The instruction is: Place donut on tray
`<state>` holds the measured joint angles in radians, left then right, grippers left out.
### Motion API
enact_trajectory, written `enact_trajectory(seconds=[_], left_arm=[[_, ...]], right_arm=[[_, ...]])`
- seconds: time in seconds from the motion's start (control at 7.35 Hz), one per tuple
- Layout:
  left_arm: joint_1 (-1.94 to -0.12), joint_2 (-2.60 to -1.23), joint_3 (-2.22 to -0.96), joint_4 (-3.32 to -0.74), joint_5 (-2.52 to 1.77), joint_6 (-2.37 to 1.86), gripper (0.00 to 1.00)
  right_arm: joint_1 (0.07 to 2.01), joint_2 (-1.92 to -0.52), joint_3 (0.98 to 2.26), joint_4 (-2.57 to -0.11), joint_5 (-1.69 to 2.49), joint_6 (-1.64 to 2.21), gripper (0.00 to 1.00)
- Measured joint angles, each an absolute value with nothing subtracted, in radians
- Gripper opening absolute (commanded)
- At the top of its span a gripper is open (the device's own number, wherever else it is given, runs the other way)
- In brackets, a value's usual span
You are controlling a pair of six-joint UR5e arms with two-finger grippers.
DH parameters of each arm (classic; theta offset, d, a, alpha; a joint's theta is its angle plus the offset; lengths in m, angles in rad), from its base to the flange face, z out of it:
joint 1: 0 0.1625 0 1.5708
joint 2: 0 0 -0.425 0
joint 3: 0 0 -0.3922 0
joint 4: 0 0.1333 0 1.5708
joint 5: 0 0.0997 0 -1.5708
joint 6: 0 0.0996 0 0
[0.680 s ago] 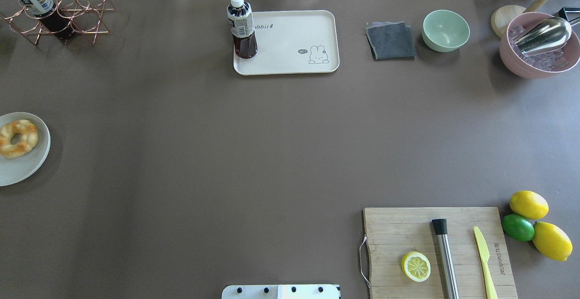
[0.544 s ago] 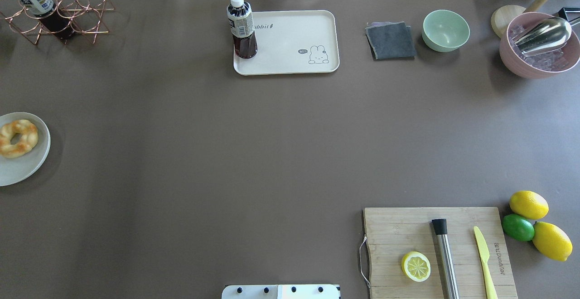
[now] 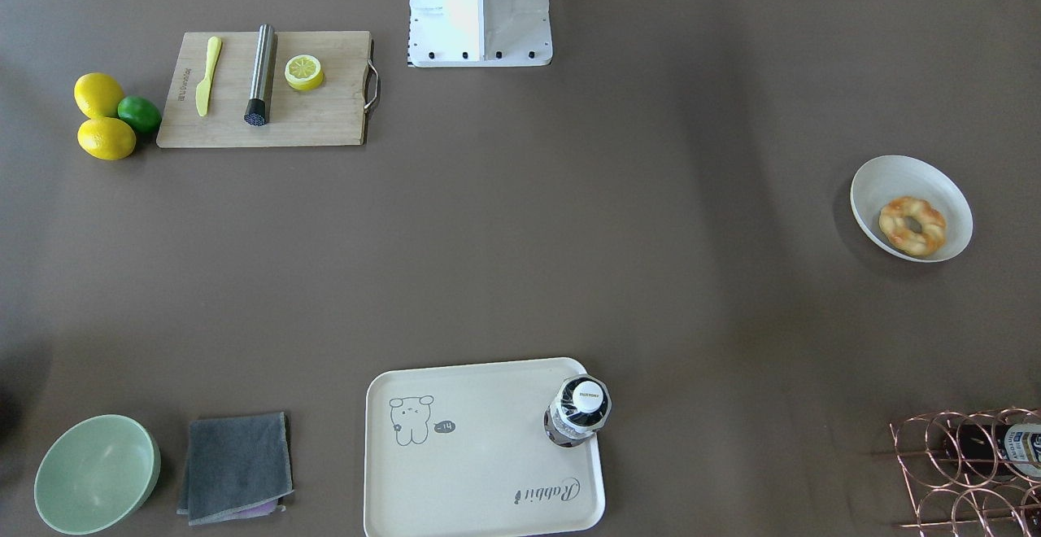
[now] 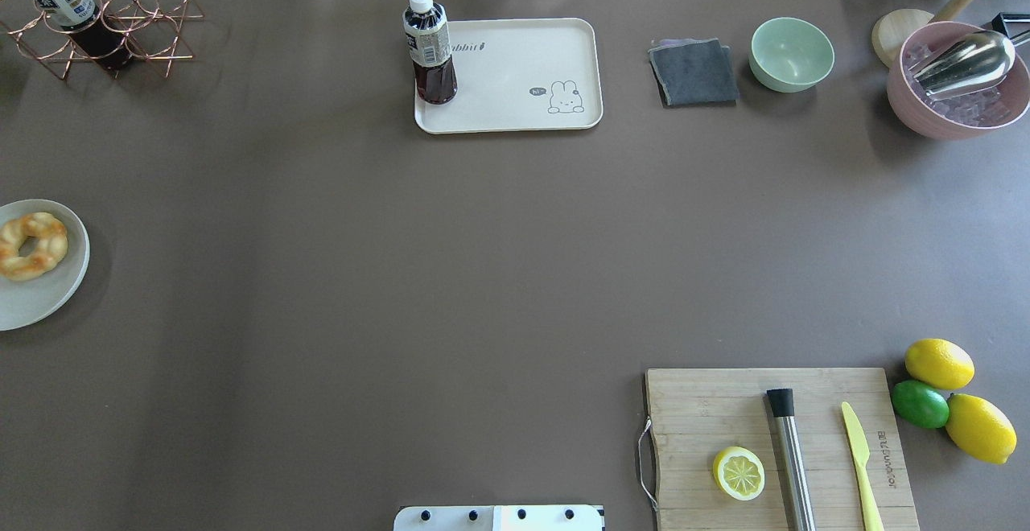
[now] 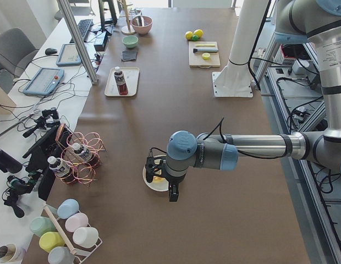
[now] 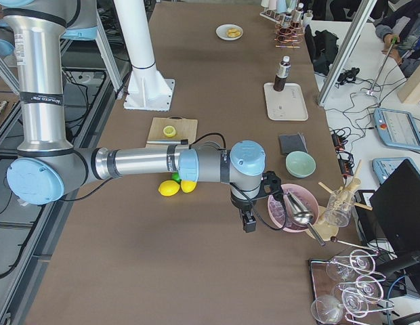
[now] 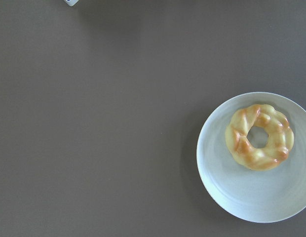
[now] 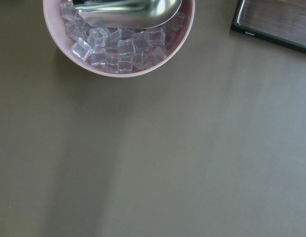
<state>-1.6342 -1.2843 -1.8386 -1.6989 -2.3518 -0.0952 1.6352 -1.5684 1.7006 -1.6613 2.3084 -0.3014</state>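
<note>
The donut (image 4: 32, 245), a golden twisted ring, lies on a pale round plate (image 4: 48, 298) at the table's far left edge. It also shows in the front view (image 3: 912, 226) and fills the right side of the left wrist view (image 7: 260, 137). The cream rabbit tray (image 4: 515, 72) lies at the far middle of the table, with a dark drink bottle (image 4: 429, 44) upright on its left end. My left gripper (image 5: 172, 192) hangs over the plate's near side; I cannot tell if it is open. My right gripper (image 6: 248, 222) hangs next to the pink ice bowl (image 6: 290, 208); its state is unclear.
A wooden cutting board (image 4: 708, 402) with a lemon slice (image 4: 739, 472), a steel muddler and a yellow knife lies near right. Lemons and a lime (image 4: 920, 403) sit beside it. A grey cloth (image 4: 694, 72), a green bowl (image 4: 792, 54) and a copper rack (image 4: 121, 24) stand along the far edge.
</note>
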Motion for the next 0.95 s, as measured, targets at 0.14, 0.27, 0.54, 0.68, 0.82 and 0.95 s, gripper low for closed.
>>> enact_trajectory(seconds=[0.14, 0.27, 0.54, 0.68, 0.82, 0.95], left_arm=[[-1.639, -1.285, -1.839, -1.699, -2.351, -0.096, 0.98], [-1.644, -1.287, -1.843, -1.7, -2.354, -0.1, 0.98], [-1.657, -1.271, -1.852, -1.706, -2.357, -0.1, 0.98], [-1.661, -1.264, -1.855, -1.716, -2.358, -0.1, 0.98], [-1.662, -1.262, -1.862, -1.724, -2.36, -0.102, 0.98], [-1.662, -1.256, -1.885, -1.734, -2.36, -0.103, 0.98]], right_arm=[[1.635, -1.569, 1.702, -1.661, 2.309, -0.301, 1.0], [1.635, -1.569, 1.702, -1.661, 2.309, -0.301, 1.0], [1.635, -1.569, 1.702, -1.661, 2.309, -0.302, 1.0], [1.635, -1.569, 1.702, -1.661, 2.308, -0.302, 1.0], [1.635, -1.571, 1.709, -1.661, 2.304, -0.302, 1.0], [1.635, -1.572, 1.715, -1.661, 2.302, -0.302, 1.0]])
